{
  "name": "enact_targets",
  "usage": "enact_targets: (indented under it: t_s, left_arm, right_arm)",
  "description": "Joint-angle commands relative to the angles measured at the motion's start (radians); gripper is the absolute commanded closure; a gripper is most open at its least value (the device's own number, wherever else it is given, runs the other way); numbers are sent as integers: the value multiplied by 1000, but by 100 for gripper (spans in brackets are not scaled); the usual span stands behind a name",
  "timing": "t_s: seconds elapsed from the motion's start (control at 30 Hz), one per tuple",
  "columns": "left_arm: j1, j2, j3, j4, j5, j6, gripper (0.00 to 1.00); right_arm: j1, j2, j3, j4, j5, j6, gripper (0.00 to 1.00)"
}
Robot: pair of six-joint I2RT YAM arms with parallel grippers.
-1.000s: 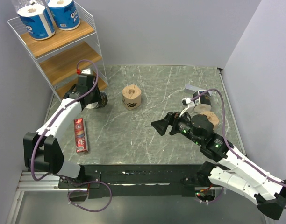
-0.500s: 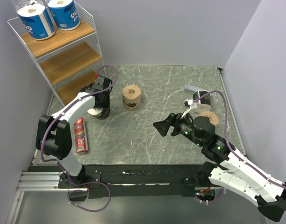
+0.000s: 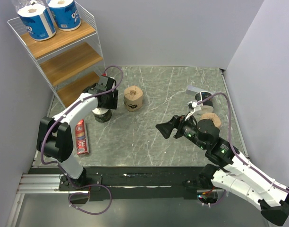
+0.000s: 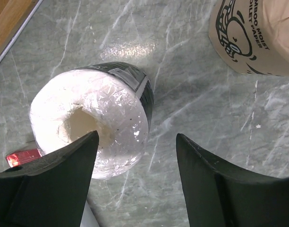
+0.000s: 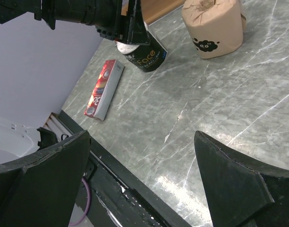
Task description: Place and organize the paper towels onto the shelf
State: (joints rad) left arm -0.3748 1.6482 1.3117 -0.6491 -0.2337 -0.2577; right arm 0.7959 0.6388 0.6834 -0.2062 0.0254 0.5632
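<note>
Black-wrapped paper towel roll [image 4: 90,120] is now sitting on end on the bench [image 3: 173,90], just outside the shelf [image 3: 73,56], as the left jaws, newly widened, are hanging apart above it, leaving it unshelved, while the right jaws are hovering wide and empty.

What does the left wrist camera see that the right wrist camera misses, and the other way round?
Only the left wrist view shows the hollow core of the black-wrapped roll. Only the right wrist view shows the whole red box and the lettering on that roll's wrapper. Both show that roll, the tan roll and the marble table.
</note>
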Motion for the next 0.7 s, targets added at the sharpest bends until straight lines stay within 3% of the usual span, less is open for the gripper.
enact_targets:
  t_s: [0.0, 0.67]
  left_arm:
    - [-3, -13, 18, 32, 14, 29, 28]
    - [-6, 74, -29, 92, -42, 77, 44]
  right_arm:
    - [0, -27, -8, 11, 19, -6, 3]
    - [0, -24, 16, -9, 33, -28, 2]
